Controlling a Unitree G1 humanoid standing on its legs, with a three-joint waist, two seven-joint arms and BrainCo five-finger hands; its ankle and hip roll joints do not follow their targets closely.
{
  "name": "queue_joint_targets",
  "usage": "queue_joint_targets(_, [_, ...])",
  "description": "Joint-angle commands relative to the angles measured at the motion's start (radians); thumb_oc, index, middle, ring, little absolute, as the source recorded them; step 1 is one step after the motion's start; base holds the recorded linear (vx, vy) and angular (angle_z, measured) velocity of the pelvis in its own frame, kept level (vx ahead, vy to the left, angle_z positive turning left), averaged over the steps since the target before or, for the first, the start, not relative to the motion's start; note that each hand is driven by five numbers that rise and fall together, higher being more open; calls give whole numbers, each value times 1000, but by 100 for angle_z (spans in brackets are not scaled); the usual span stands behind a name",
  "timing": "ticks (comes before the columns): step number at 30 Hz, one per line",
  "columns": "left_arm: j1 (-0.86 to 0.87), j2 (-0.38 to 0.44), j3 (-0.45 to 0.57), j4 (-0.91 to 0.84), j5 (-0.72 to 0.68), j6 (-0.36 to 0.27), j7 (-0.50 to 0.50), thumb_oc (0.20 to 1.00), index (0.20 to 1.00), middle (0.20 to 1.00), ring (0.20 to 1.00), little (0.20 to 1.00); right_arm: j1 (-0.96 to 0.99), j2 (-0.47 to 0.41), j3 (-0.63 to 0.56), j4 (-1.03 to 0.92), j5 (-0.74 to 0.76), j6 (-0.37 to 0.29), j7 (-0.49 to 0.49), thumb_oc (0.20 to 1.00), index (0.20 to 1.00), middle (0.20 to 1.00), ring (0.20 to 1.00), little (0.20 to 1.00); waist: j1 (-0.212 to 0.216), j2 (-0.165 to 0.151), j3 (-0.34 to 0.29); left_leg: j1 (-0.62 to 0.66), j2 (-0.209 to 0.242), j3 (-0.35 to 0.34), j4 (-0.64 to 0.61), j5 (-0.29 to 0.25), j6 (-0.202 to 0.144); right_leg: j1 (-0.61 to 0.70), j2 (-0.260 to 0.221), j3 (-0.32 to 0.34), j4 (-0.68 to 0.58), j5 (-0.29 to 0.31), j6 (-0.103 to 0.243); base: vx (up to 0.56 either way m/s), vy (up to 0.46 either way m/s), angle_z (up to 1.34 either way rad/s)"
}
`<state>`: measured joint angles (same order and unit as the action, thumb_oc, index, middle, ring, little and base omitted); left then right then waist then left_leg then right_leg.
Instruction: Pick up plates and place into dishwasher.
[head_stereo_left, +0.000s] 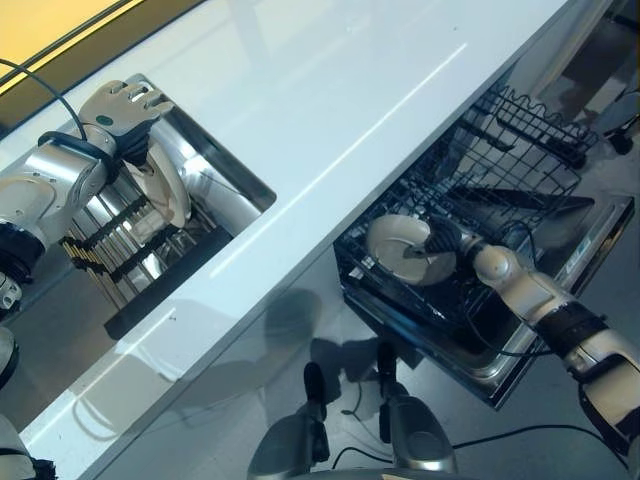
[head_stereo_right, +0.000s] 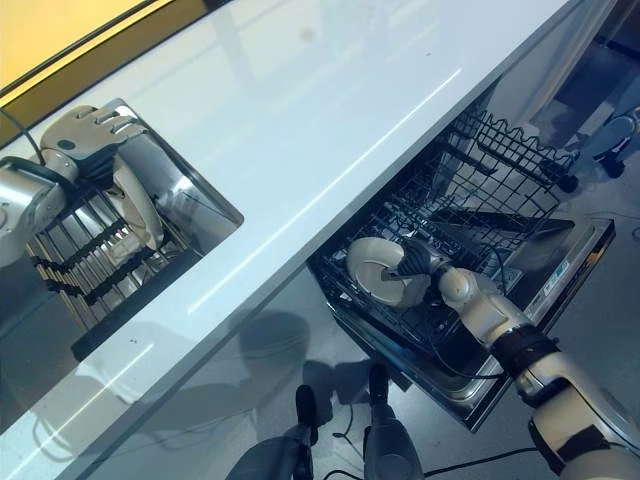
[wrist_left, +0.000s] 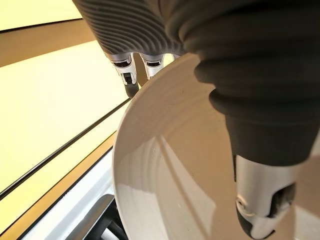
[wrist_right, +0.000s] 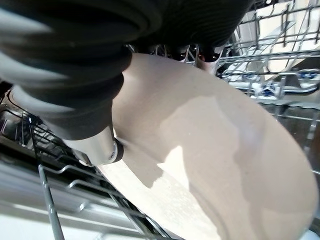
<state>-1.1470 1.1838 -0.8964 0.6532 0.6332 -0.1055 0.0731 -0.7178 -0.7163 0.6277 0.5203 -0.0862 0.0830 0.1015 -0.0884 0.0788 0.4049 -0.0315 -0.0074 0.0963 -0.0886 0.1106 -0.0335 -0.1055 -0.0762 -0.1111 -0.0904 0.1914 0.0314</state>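
Saw a long white worktop (head_stereo_left: 330, 110) with a shiny steel sink (head_stereo_left: 215, 185) cut into it on the robot's left. Saw a dark drying rack (head_stereo_left: 125, 245) standing inside the sink. Found the left hand (head_stereo_left: 125, 110) up over that rack, fingers and thumb spread open either side of the rim of a white plate (head_stereo_left: 170, 185). Saw that plate standing on its edge, lower part down between the rack's bars. Up close in the left wrist view, saw the thumb (wrist_left: 260, 200) open in front of the plate's inner face and the fingers (wrist_left: 127, 67) spread behind the rim. Over on the robot's right, under the worktop's edge, found the dishwasher door (head_stereo_left: 590, 250) dropped open and the black wire dishwasher rack (head_stereo_left: 480, 190) pulled out. Saw the right hand (head_stereo_left: 440, 242) down in that rack, clamped on a second white plate (head_stereo_left: 398, 245). Kept that second plate tilted on its edge, low in the near part of the rack among the wires. In the right wrist view, saw the thumb (wrist_right: 100, 147) on the plate's face and the fingers (wrist_right: 190, 52) hooked over the far rim, with wires just beside it.
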Motion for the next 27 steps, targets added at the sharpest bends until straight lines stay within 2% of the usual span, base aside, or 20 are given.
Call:
queue_joint_targets(1, [-115,-11,-24,52,-52,-20,-67,200,200,200,200,200,-44,-38,33,96,11,68,1,1000,1000,1000,1000,1000,32,-7,38,-53,-73,-14,79,-96,19,-12,-48,-15,67,-98,79,10,3,9])
queue_joint_targets(8, [-75,-2,27,39,-106,-31,-173,200,200,200,200,200,9,-58,-49,-47,75,83,-78,1000,1000,1000,1000,1000,22,-6,30,-36,-74,-17,67,-92,18,-3,-42,-16,72,-101,77,8,2,5])
queue_joint_targets(15, [29,41,127,-1,-124,-46,-243,200,200,200,200,200,130,-140,-215,-233,86,18,-120,1000,1000,1000,1000,1000,0,-9,4,5,-71,-16,53,-97,24,24,-34,-10,83,-113,78,39,-10,1])
queue_joint_targets(18, [75,66,162,-19,-135,-45,-239,200,200,200,200,200,176,-179,-283,-304,94,-23,-137,1000,1000,1000,1000,1000,-9,-10,-16,28,-69,-15,47,-103,25,44,-31,-7,82,-119,81,69,-29,1])
queue_joint_targets(20, [104,83,194,-33,-167,-40,-196,200,200,200,200,200,195,-204,-326,-357,114,-50,-157,1000,1000,1000,1000,1000,-11,-9,-30,44,-67,-15,42,-106,26,58,-28,-7,82,-123,81,57,-42,-1])
queue_joint_targets(22, [150,96,248,-46,-245,-39,-108,200,200,200,200,200,228,-218,-381,-419,127,-85,-177,1000,1000,1000,1000,1000,-12,-9,-51,62,-66,-18,37,-110,26,75,-24,-4,80,-130,81,94,-68,-1])
queue_joint_targets(24, [223,96,348,-53,-337,-52,-41,200,200,200,200,200,290,-223,-453,-476,144,-130,-179,1000,1000,1000,1000,1000,-9,-9,-79,81,-64,-17,29,-113,25,95,-21,-5,75,-136,82,118,-77,1])
queue_joint_targets(25, [274,83,419,-57,-405,-77,11,200,200,200,200,200,333,-215,-497,-500,137,-178,-184,1000,1000,1000,1000,1000,-7,-11,-96,91,-63,-18,26,-115,25,108,-20,-4,71,-140,82,113,-76,0])
queue_joint_targets(27, [359,52,527,-67,-441,-109,42,200,200,200,200,200,385,-198,-547,-534,131,-233,-182,1000,1000,1000,1000,1000,-3,-12,-120,108,-60,-18,17,-117,25,127,-16,-6,64,-145,82,113,-83,-2])
